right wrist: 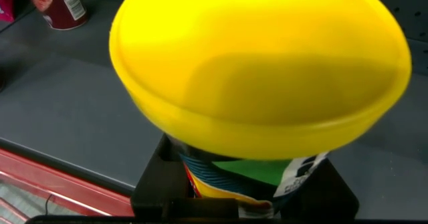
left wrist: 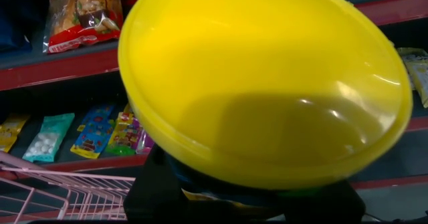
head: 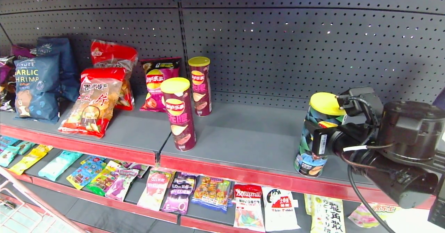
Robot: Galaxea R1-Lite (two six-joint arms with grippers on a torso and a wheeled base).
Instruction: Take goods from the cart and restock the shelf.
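Right gripper [head: 318, 139], at the lower right of the head view, is pinching a teal can [head: 313, 163] with a yellow lid [head: 326, 103] around its middle. The can stands upright, very close to the red front lip of the shelf [head: 243, 139]; whether its base bears fully on the board I cannot tell. Left gripper [left wrist: 241, 204] is likewise clamped on a second can [left wrist: 267, 83], held in front of the shelving with the pink cart [left wrist: 60, 190] below it.

Farther in, toward mid-frame, a maroon can [head: 179, 114] stands with another [head: 200, 87] behind it. Snack bags [head: 94, 102] lean at the upper left against the pegboard [head: 295, 45].

The risk, as I judge it, is letting go so near the lip: a tilted or overhanging base could tip the teal can off onto the packets below.
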